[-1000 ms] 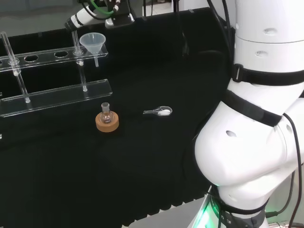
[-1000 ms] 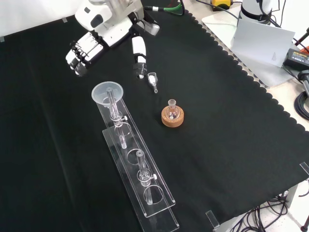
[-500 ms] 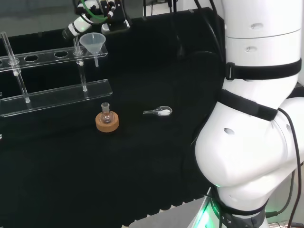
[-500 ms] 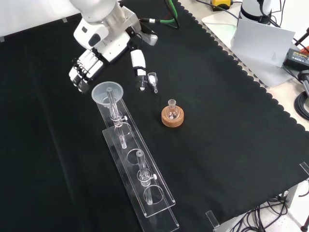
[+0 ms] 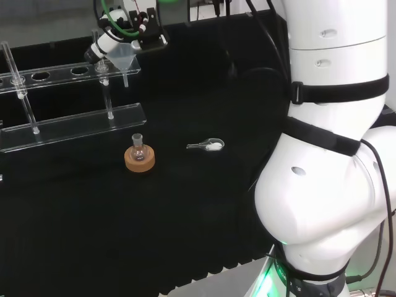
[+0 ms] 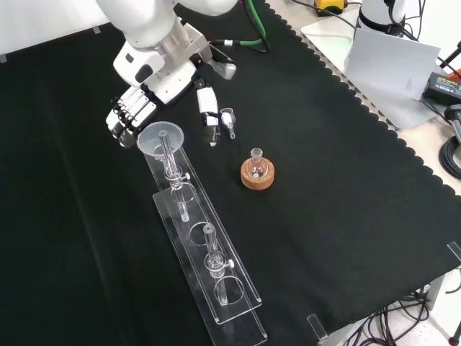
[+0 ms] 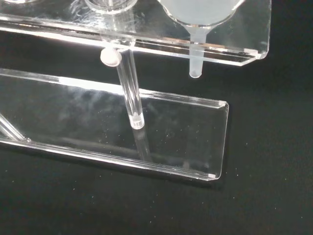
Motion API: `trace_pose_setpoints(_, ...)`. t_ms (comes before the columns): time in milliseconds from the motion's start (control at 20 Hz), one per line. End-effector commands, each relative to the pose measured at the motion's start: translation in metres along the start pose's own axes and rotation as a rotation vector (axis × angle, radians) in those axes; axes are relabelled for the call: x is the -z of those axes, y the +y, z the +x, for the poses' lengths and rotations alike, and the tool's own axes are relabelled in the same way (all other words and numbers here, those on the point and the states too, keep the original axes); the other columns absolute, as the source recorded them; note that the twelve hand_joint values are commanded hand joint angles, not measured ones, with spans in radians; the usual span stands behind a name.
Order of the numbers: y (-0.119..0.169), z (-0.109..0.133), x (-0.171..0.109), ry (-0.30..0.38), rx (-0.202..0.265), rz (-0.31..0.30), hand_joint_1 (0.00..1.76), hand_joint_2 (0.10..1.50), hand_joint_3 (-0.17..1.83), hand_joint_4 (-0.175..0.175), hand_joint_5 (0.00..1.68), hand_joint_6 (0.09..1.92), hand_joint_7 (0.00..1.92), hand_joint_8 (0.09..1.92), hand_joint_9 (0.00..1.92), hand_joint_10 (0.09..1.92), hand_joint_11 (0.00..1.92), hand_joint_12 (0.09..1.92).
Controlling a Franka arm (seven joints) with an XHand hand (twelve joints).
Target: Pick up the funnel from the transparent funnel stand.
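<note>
The clear funnel [image 6: 160, 137] sits in the end hole of the transparent stand [image 6: 216, 288], its stem hanging through the top shelf. My hand [image 6: 155, 76] hovers just beyond that end of the stand. Its fingers [image 6: 127, 117] are beside the funnel's rim on the front view's left, and the thumb [image 6: 209, 112] reaches out on the right. The hand is open and nothing is held. In the head view the hand [image 5: 104, 44] partly covers the funnel [image 5: 126, 62] from behind. Close up in the wrist view are the funnel [image 7: 198, 14] and the stand's base plate [image 7: 122, 127].
A small round flask on a cork ring [image 6: 257, 173] stands to the right of the stand in the front view. A small scoop with white powder [image 6: 228, 119] lies near the thumb. The arm's big white links [image 5: 334, 154] take up the head view's right.
The hand has come down and closer to the stand's end, until its fingers and thumb flank the funnel. The funnel, flask and scoop have not moved.
</note>
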State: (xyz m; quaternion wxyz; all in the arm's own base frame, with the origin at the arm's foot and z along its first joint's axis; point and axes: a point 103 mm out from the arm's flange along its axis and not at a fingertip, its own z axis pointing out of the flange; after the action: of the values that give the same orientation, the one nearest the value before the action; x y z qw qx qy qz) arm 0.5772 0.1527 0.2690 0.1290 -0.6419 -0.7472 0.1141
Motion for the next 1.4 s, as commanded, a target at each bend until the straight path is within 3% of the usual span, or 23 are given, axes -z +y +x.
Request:
trace_pose_setpoints(50, 0.0, -0.001, -0.019, -0.029, -0.032, -0.086, 0.45, 0.6, 0.04, 0.042, 0.0, 0.09, 0.0, 0.09, 0.0, 0.09, 0.0, 0.09)
trace_pose_setpoints(850, 0.024, -0.01, -0.019, -0.029, -0.031, -0.086, 0.49, 0.61, 0.04, 0.03, 0.0, 0.09, 0.0, 0.09, 0.0, 0.09, 0.0, 0.09)
trace_pose_setpoints(1400, 0.019, -0.02, -0.026, -0.007, -0.043, -0.078, 0.52, 0.64, 0.05, 0.003, 0.0, 0.09, 0.05, 0.09, 0.02, 0.09, 0.0, 0.09)
